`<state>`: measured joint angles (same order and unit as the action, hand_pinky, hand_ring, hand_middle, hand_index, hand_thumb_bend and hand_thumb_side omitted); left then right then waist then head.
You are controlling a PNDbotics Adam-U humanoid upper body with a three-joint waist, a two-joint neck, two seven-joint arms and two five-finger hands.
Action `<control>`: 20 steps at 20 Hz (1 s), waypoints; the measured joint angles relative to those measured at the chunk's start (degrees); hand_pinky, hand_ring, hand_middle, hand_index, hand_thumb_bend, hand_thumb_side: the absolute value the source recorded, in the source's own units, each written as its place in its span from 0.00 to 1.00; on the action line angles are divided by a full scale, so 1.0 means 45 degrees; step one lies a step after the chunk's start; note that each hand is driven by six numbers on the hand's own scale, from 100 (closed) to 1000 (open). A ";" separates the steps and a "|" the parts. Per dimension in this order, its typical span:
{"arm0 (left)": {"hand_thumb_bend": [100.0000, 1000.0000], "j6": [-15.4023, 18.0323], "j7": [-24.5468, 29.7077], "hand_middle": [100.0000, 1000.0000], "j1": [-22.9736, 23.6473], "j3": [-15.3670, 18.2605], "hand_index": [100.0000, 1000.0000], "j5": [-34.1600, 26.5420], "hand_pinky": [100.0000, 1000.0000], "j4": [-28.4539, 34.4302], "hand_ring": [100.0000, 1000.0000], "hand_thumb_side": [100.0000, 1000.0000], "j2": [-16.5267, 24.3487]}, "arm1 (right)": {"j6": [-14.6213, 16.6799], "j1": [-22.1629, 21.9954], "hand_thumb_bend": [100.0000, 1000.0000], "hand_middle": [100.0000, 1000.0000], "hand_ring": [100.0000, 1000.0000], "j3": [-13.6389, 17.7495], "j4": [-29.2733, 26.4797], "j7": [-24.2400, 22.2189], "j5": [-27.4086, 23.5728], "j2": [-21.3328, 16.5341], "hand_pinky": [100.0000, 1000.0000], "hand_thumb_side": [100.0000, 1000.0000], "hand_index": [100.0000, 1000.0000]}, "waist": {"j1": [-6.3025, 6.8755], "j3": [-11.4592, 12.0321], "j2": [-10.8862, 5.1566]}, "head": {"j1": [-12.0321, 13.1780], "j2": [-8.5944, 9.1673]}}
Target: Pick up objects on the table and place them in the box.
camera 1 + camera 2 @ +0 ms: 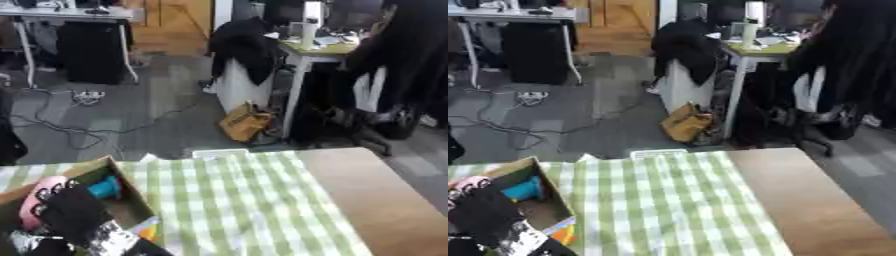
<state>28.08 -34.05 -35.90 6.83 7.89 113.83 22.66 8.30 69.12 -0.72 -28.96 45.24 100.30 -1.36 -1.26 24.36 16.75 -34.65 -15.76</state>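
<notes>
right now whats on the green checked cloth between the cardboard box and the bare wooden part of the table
Nothing: in the left eye view the green checked cloth lies bare from the cardboard box to the bare wooden tabletop.

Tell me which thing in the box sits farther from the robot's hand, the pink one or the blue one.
The blue object, lying deeper inside the cardboard box; the pink object is right against the right hand.

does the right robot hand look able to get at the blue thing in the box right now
Probably yes. The right robot hand is over the open cardboard box, right beside the blue thing, with no lid or anything else between them. A pink thing lies to the other side. Whether the hand holds anything cannot be told.
</notes>
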 measured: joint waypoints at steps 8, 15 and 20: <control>0.12 0.0042 0.0046 0.85 0.0000 0.0000 0.87 -0.0054 0.89 0.0000 0.90 1.00 0.0000 | -0.0950 0.0173 0.00 1.00 1.00 0.0000 0.0064 -0.0833 0.0176 -0.0030 1.00 1.00 1.00 | 0.0000 0.0005 0.0000 | -0.0094 -0.0161; 0.12 0.0047 0.0083 0.85 -0.0009 -0.0035 0.87 -0.0072 0.89 0.0000 0.90 1.00 0.0000 | -0.1257 0.0225 0.00 1.00 1.00 0.0000 0.0065 -0.1109 0.0385 -0.0091 1.00 1.00 1.00 | 0.0000 0.0012 0.0000 | -0.0103 -0.0255; 0.12 0.0060 0.0119 0.85 -0.0010 -0.0058 0.87 -0.0080 0.89 0.0000 0.90 1.00 0.0000 | -0.1278 0.0284 0.00 1.00 1.00 0.0000 0.0065 -0.1194 0.0444 -0.0092 1.00 1.00 1.00 | -0.0001 0.0012 -0.0002 | -0.0103 -0.0271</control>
<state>28.35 -33.51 -35.95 6.56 7.53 113.83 22.66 2.55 70.40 -0.72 -28.67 39.86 102.30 -1.78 -1.26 24.41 16.74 -35.11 -16.98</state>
